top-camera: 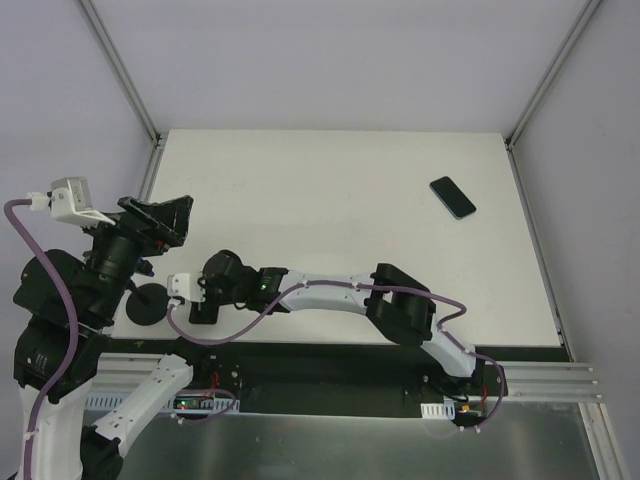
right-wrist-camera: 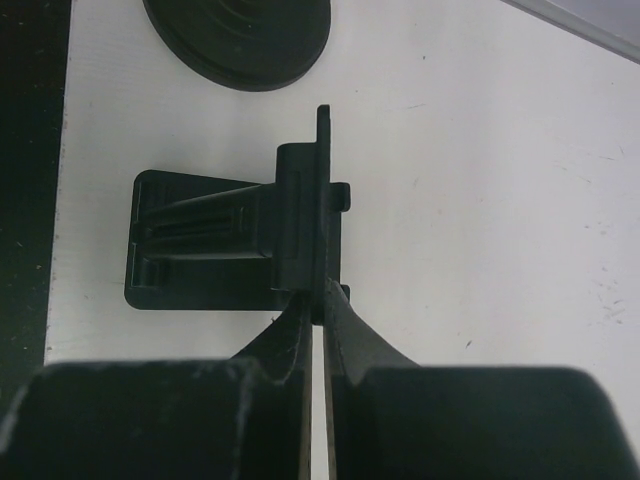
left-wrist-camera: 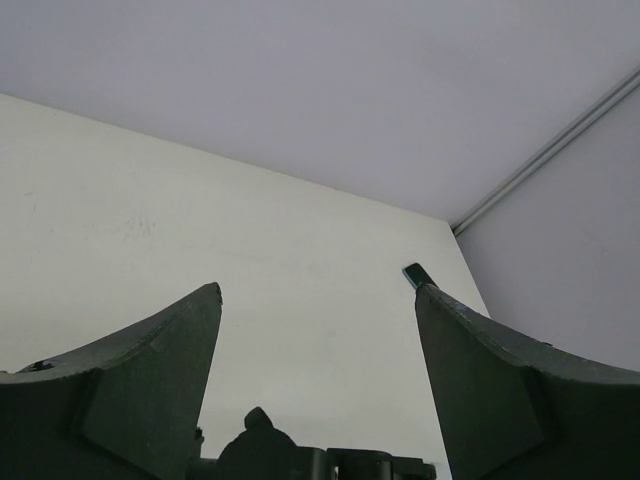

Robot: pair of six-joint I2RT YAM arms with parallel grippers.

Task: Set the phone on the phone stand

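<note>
The phone (top-camera: pixel 453 197), thin and glossy black, lies flat at the back right of the white table; one corner of it (left-wrist-camera: pixel 417 275) shows past my left finger. A separate round disc base (top-camera: pixel 145 303) sits near the front left edge and shows at the top of the right wrist view (right-wrist-camera: pixel 240 40). My right gripper (top-camera: pixel 203 298) reaches left and is shut (right-wrist-camera: pixel 320 300) on the thin upright edge of the blocky matte black phone stand (right-wrist-camera: pixel 230 240) lying beside the disc. My left gripper (top-camera: pixel 172 218) is open, empty and raised above the disc (left-wrist-camera: pixel 318 295).
The white table (top-camera: pixel 330 230) ends in metal rails at the left and right and a dark strip along the near edge (right-wrist-camera: pixel 30 200). Grey walls enclose the back and sides. A purple cable (top-camera: pixel 40 250) loops by the left arm.
</note>
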